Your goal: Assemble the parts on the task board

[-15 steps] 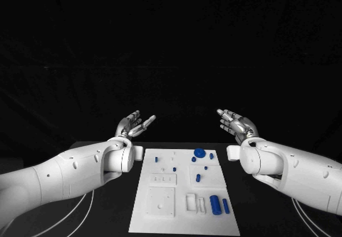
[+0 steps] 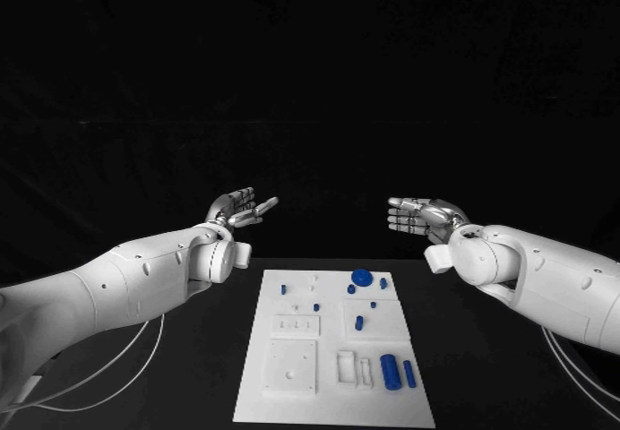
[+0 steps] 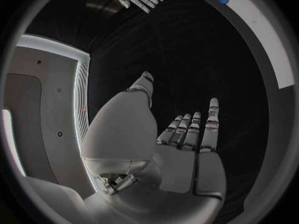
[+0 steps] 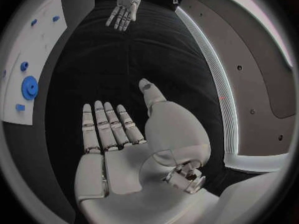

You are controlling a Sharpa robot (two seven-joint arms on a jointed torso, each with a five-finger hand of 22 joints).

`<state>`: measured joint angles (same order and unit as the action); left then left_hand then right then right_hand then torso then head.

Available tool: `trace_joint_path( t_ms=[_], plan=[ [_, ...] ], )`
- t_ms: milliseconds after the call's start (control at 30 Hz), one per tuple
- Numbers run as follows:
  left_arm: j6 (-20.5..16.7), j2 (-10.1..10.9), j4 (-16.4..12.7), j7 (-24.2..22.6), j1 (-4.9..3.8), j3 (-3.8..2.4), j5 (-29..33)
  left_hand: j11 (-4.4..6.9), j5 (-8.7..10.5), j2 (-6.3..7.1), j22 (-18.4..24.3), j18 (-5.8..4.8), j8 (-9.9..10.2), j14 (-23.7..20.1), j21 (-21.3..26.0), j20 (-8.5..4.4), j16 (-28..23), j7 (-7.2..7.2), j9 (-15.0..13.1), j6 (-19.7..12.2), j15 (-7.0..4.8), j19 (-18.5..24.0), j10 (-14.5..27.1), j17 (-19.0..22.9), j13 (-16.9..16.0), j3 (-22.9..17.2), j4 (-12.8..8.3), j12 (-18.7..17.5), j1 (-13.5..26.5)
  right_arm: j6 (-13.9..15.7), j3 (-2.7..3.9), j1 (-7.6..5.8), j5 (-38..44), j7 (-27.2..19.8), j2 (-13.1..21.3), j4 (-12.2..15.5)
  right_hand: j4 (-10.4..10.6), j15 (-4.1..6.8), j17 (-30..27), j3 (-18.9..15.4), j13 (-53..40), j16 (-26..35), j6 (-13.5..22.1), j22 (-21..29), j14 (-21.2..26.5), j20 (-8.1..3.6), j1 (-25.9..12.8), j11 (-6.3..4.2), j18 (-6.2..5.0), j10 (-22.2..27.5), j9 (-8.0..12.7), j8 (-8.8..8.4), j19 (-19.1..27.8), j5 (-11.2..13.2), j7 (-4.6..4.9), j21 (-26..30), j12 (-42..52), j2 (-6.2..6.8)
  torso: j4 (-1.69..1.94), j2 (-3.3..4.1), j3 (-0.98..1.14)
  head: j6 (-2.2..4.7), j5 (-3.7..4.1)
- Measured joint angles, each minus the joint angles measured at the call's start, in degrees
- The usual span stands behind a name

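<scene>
The white task board lies in the middle of the black table, with several small blue parts on it: a round disc at its far end and two long pegs near its front right corner. My left hand is raised beyond the board's far left, fingers spread, holding nothing. My right hand is raised beyond the far right, palm turned inward, also empty. The left wrist view shows my left hand flat and bare; the right wrist view shows my right hand the same, with the blue disc off to its side.
White cables run along the table under my left arm. The board's near left holds a raised white block with holes.
Both arms have shifted slightly. The right hand has turned its palm inward and the left hand has tilted flatter.
</scene>
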<state>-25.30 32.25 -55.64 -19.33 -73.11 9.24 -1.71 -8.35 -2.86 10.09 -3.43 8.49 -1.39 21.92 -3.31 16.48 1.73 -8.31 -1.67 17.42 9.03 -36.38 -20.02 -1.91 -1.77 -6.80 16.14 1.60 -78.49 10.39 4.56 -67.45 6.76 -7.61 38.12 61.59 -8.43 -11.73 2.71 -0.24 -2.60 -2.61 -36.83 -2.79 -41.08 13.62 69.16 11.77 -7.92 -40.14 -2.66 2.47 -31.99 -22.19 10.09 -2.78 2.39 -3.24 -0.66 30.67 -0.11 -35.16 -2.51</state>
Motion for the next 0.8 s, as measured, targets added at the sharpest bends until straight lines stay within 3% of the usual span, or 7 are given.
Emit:
trace_joint_path(
  t_ms=[100, 233, 300, 400, 433, 633, 800],
  plan=[
    [1.17, 0.35, -0.43, 0.37, 0.0, 0.01, -0.13, -0.86, 0.0, -1.76, -0.19, 0.88, -0.23, 2.53, -0.24, -0.09, 0.0, -0.09, -0.16, 2.18, 0.4, -1.37, -3.77, -0.17, -0.19, -0.49, -1.44, 0.0, 0.14, -1.39, 0.1, 0.17, 3.4, 0.8, -0.41, -1.41, -1.26, 0.04, 0.15, 0.8, -0.16, -0.03, -3.42, -0.15, -2.78, -0.58, 0.76, -0.31, 0.04, -3.61, -0.12, 0.0, -2.35, 0.09, -0.1, -0.08, 0.2, 0.0, -0.04, -0.01, -0.05, -0.74, -0.16],
    [2.53, 1.15, -1.13, 0.47, 0.01, 0.02, -0.26, -2.01, 0.01, -4.68, -1.11, 1.75, -0.89, 16.69, -2.32, -1.1, 2.61, -0.55, -0.63, 9.12, 1.62, -8.39, -12.67, -1.05, -0.65, -0.2, -5.84, 0.79, 0.6, -1.07, 0.0, 0.84, 12.74, 0.83, -0.41, -2.73, -3.07, 0.69, 0.48, 2.2, -0.39, -0.33, -9.17, -0.52, -8.95, -1.53, 1.35, -1.07, 0.89, -9.76, -0.37, 0.35, -8.22, 0.74, -0.56, -0.78, 0.39, 0.0, -0.13, 0.02, -0.12, -1.83, -0.46],
    [3.06, 1.55, -1.7, 0.47, 0.01, 0.02, -0.39, -2.18, -0.26, -6.43, -2.05, 1.72, -1.66, 29.94, -4.95, -3.68, 5.92, -1.11, -1.07, 16.99, 1.71, -13.33, -23.6, -1.76, -1.1, 0.5, -8.83, 1.45, 0.23, -0.73, 0.0, 0.87, 17.37, 0.81, -0.6, -2.74, -4.11, 1.52, 0.81, 3.24, -0.5, -0.63, -12.73, -0.72, -12.93, -2.39, 1.35, -1.77, 0.88, -13.2, -0.58, 0.59, -12.1, 1.09, -0.83, -1.45, 0.39, 0.0, -0.17, 0.07, -0.15, -2.1, -0.55],
    [3.63, 2.3, -2.63, 0.45, 0.0, 0.01, -0.76, -0.5, -0.85, -9.35, -3.38, -1.83, -2.11, 39.9, -8.92, -8.41, 8.99, -1.35, -2.09, 33.27, -1.35, -19.76, -38.88, -2.02, -1.49, 1.96, -13.35, 1.48, -0.34, -0.42, 0.04, 0.84, 23.51, 0.81, -0.88, -2.31, -5.66, 3.4, 1.53, 5.29, -0.59, -1.16, -17.2, -1.0, -19.36, -4.23, 1.35, -2.99, 0.89, -17.76, -0.79, 0.64, -18.19, 1.56, -1.32, -2.72, 0.53, 0.0, -0.23, 0.2, -0.16, -2.46, -0.64],
    [3.89, 2.74, -3.25, 0.45, -0.01, 0.01, -1.05, 0.09, -0.85, -9.74, -3.77, -2.32, -2.11, 42.15, -9.96, -9.57, 9.65, -1.08, -2.18, 35.66, -2.25, -21.24, -41.16, -2.22, -1.56, 2.18, -14.25, 1.49, -0.69, -0.41, 0.06, 0.82, 26.43, 0.91, -0.91, -1.98, -5.97, 4.08, 1.84, 6.06, -0.62, -1.39, -18.27, -1.07, -21.34, -4.85, 1.37, -3.35, 0.88, -18.93, -0.86, 0.64, -20.03, 1.56, -1.43, -3.14, 0.62, 0.01, -0.25, 0.25, -0.15, -2.52, -0.66],
    [5.53, 6.08, -8.83, 0.56, -0.3, -0.02, -3.35, 1.38, -0.85, -10.28, -6.5, -3.63, -2.11, 48.91, -15.34, -13.36, 11.58, -0.58, -2.18, 38.26, -5.13, -24.71, -44.0, -3.54, -1.61, 3.0, -17.75, 1.48, -1.23, -0.44, 0.07, 0.81, 42.38, 2.82, -0.83, 0.56, -7.25, 8.23, 5.08, 9.84, -0.69, -3.82, -22.94, -2.21, -34.16, -9.15, 2.33, -5.26, 0.89, -24.02, -1.05, 0.98, -32.28, 1.56, -2.07, -7.05, 0.62, 1.95, -0.46, 0.99, -0.09, -2.79, -0.69],
    [6.91, 8.85, -14.48, 0.92, -0.57, -0.1, -5.52, 1.39, -0.85, -10.51, -8.65, -3.81, -2.11, 49.33, -18.99, -13.72, 11.58, -0.58, -2.17, 38.26, -5.15, -22.89, -43.99, -4.12, -1.6, 4.06, -19.51, 1.49, -1.46, -0.27, 0.08, 0.84, 53.99, 4.74, -0.58, 3.19, -7.63, 10.52, 11.92, 11.2, -0.69, -11.08, -24.69, -4.27, -40.33, -11.94, 2.39, -6.37, 0.89, -25.73, -1.04, 0.98, -40.44, 1.56, -2.71, -11.42, 0.62, 3.52, -0.43, 2.11, -0.16, -2.52, -0.22]
  ],
)
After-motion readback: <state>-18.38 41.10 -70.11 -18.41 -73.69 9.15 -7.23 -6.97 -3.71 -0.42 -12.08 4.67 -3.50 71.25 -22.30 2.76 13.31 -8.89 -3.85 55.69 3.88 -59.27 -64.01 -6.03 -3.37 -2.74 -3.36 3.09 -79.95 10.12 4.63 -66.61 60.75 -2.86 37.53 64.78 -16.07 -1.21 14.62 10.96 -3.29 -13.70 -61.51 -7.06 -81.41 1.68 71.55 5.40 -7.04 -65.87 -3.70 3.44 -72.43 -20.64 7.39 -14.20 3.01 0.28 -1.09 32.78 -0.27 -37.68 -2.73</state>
